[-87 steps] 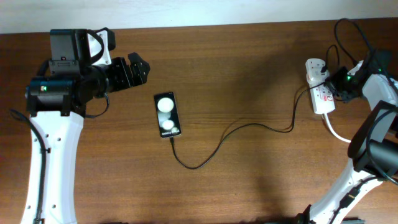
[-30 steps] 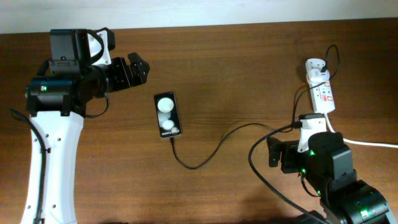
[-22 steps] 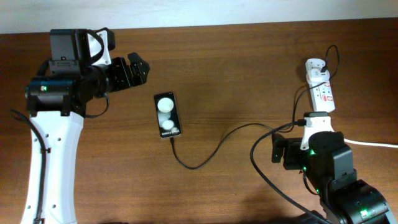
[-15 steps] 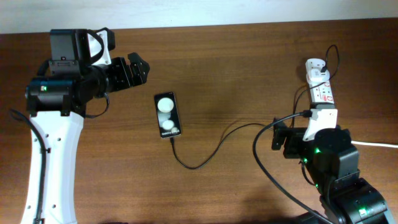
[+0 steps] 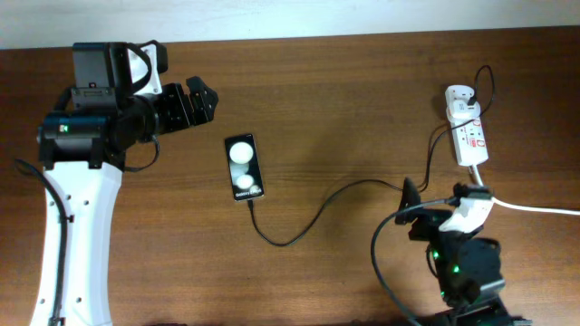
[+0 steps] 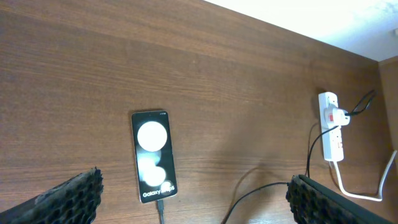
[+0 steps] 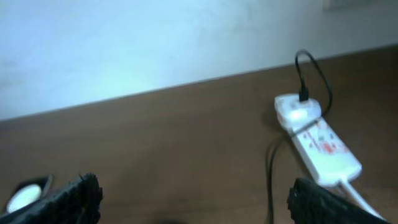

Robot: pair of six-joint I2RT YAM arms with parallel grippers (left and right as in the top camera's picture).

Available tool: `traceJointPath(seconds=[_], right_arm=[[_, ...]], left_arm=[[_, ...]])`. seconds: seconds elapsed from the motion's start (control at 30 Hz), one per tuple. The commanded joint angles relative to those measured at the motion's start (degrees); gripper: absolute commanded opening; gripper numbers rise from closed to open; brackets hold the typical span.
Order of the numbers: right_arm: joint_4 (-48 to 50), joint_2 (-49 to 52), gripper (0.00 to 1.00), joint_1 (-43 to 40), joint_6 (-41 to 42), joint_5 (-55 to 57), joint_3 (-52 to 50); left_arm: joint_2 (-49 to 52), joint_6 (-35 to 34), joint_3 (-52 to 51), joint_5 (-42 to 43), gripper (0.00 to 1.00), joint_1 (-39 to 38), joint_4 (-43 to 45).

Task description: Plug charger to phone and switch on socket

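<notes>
- Overhead view: the phone (image 5: 244, 168) lies flat on the bench (image 5: 362, 81) left of centre. It is a glossy black slab with two bright round reflections.
- The charger (image 5: 362, 182), a thin black cable, leaves the phone's lower end and sags toward the bottom of the frame. It then climbs right to the white adapter (image 5: 460, 97) on the socket (image 5: 474, 142) at the upper right. The socket's thick white cord (image 5: 535, 209) runs off the right edge.
- Same view: the left fingers (image 5: 201, 93) hover at the upper left, well apart from the phone. The right arm (image 5: 458, 263) sits at the lower right, just below the socket.
- Left wrist view: you see both dark fingers at the lower corners, spread wide and holding nothing. The phone lies between them, with "Galaxy" lettering near its lower end, where the plug tip looks seated.
- Handling, as I judge it: the phone is light and slick, so it will skate if pushed; brace its long edges. The cable is limp, so take it only at the stiff plug moulding.
- Right wrist view: this one is blurred. The right fingers (image 7: 68, 199) sit at the lower corners, apart and empty. The socket lies at the right, white with red markings, with the adapter on its far end.
- The strip looks light and likely to skid, so press the switch straight down. You cannot tell here whether it is on.
</notes>
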Motion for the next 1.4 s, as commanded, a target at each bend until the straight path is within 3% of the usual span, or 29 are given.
traceJointPath(seconds=[0.0,0.43,0.63,1.37], right_arm=[[1.0,-5.9,0.99,-0.4,0.3,0.2,-4.5],[1.5,-16.9,0.99,-0.4,0.7,0.0,-12.0],[7.0,-16.9,0.99,-0.3,0.7,-0.6,-14.3],[5.5,-16.9,0.99,-0.3,0.5,-0.8,-14.3]], left_arm=[[-0.3,-0.3,0.4,0.0,0.99,0.3,0.0],[-0.3,-0.3,0.4,0.0,0.99,0.3,0.0],[-0.3,-0.3,0.4,0.0,0.99,0.3,0.0],[-0.3,-0.3,0.4,0.0,0.99,0.3,0.0]])
